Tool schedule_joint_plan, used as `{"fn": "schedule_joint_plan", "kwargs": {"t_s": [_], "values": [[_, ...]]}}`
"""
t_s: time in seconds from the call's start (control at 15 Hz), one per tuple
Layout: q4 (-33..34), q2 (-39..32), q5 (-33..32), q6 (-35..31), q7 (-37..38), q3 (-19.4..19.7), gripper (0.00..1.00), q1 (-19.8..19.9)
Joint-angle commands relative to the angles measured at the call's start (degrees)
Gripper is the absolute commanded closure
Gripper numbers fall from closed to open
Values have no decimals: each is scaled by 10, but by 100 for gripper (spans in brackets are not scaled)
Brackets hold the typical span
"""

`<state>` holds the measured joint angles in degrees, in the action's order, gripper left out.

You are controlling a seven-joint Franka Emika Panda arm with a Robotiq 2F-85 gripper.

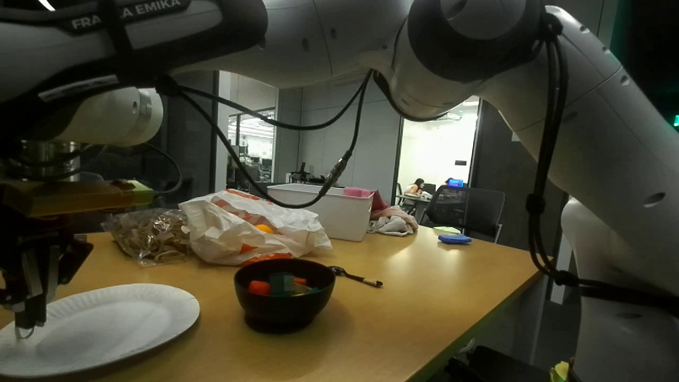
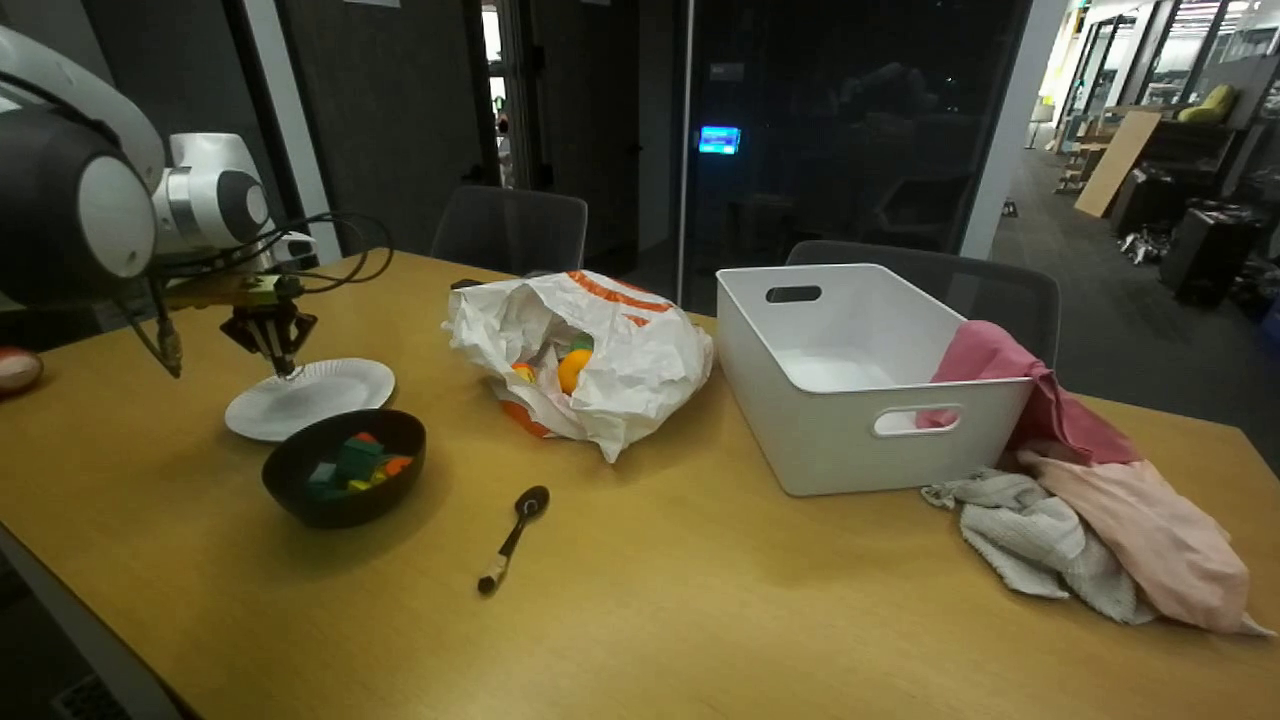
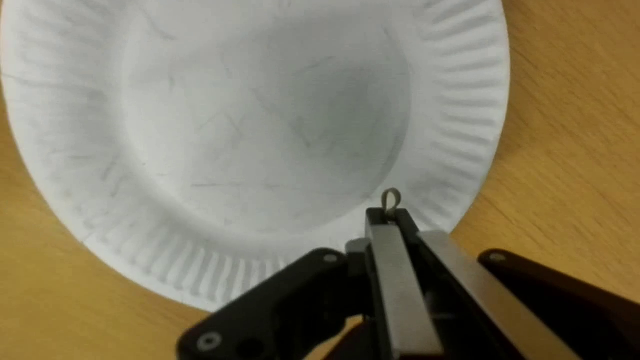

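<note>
Bowl (image 1: 286,312) on table (image 1: 424,313) between plate (image 1: 122,323) and spoon (image 2: 511,540)

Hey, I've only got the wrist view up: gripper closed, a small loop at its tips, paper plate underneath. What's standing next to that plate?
Observer: A black bowl stands beside the paper plate.
Operator: Is it holding anything?
Observer: Yes, small coloured pieces, green and orange-red among them.
Operator: Anything like the small loop in my gripper elsewhere?
Observer: In an exterior view, a clear bag of what look like tan bands lies beside the white bag.
</note>
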<state>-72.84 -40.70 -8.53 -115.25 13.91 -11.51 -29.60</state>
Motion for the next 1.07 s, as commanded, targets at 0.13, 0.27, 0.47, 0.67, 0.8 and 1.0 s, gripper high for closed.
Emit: {"fn": "schedule_joint_plan", "kwargs": {"t_s": [0.13, 0.27, 0.47, 0.67, 0.8, 1.0], "values": [[-45, 87, -41, -1, 84, 35, 90, -1], [-69, 122, -43, 1, 126, 51, 91, 5], [-118, 177, -46, 8, 187, 80, 90, 13], [-180, 237, -45, 28, 241, 106, 92, 19], [-220, 277, -41, 52, 269, 87, 92, 47], [-288, 337, -35, 75, 305, 75, 90, 72]]}}
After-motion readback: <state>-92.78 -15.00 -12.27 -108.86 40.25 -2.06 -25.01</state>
